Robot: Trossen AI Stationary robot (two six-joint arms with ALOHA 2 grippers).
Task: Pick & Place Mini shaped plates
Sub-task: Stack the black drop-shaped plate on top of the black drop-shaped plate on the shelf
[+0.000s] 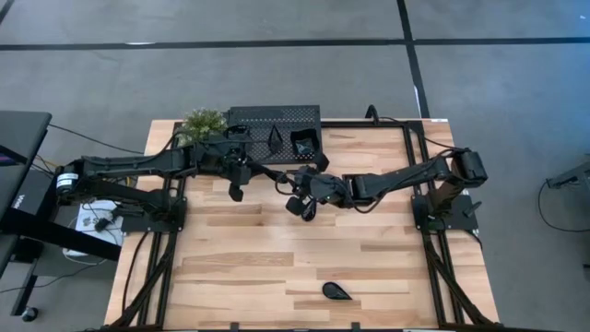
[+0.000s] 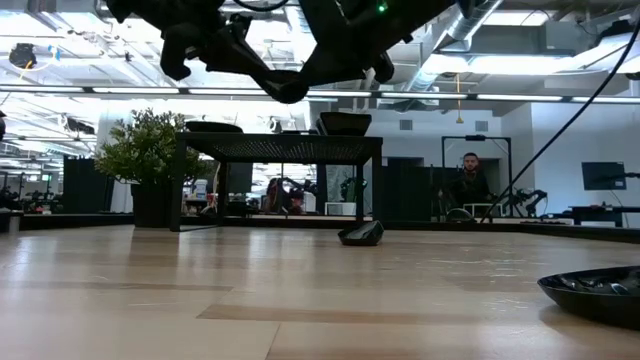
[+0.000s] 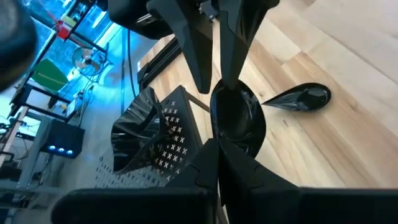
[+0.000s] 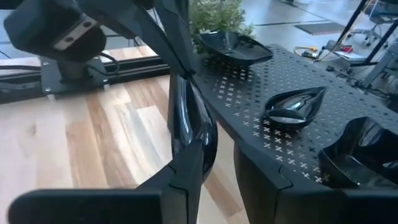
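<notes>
Left wrist view: plate point(image 3: 237, 118) pinched between the left arm's fingers point(image 3: 186, 43).

I'm seeing my left gripper point(image 3: 219, 146) pinching a glossy black plate point(image 3: 237, 118), the right gripper's fingers point(image 3: 193, 50) part open at its far edge.

Mini shaped plates point(image 4: 295, 106): glossy black. Rack point(image 1: 273, 118): black metal, perforated with a regular pattern of small cross-shaped holes. Potted plant point(image 1: 203, 123): green foliage. Table point(image 1: 249, 267): light wood planks with visible grain. Arms: dark.
</notes>
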